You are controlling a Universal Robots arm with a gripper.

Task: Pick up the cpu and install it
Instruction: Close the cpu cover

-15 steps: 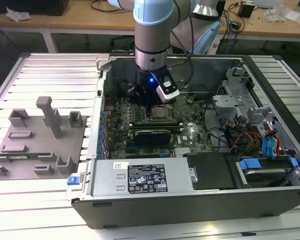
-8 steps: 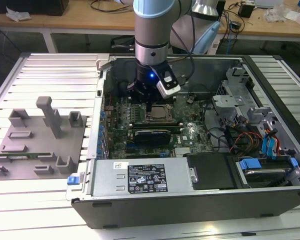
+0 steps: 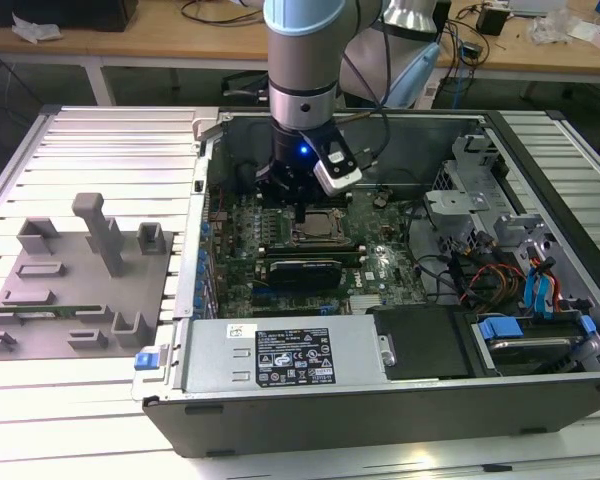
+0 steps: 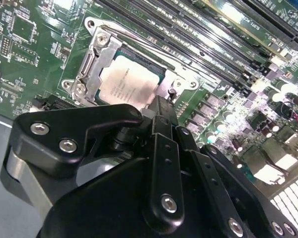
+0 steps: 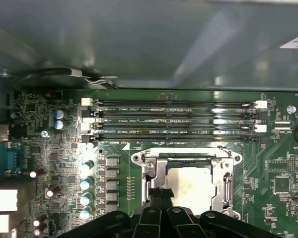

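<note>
second wrist view: cpu [image 4: 126, 82] lay in socket [image 4: 92, 59]
end effector [image 4: 162, 105]: pressed together, empty, beside cpu
handling: seemed light, stiff, fragile; edges suited gripping

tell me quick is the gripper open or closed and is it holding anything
gripper: closed, holding nothing; its tips are at the edge of the cpu, which lies flat in the socket.

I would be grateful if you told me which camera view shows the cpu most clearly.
The second wrist view: the cpu sits in the socket with most of its silver top visible. In the first wrist view the gripper hides part of it. In the exterior view it is just a small pale patch beneath the gripper.
</note>
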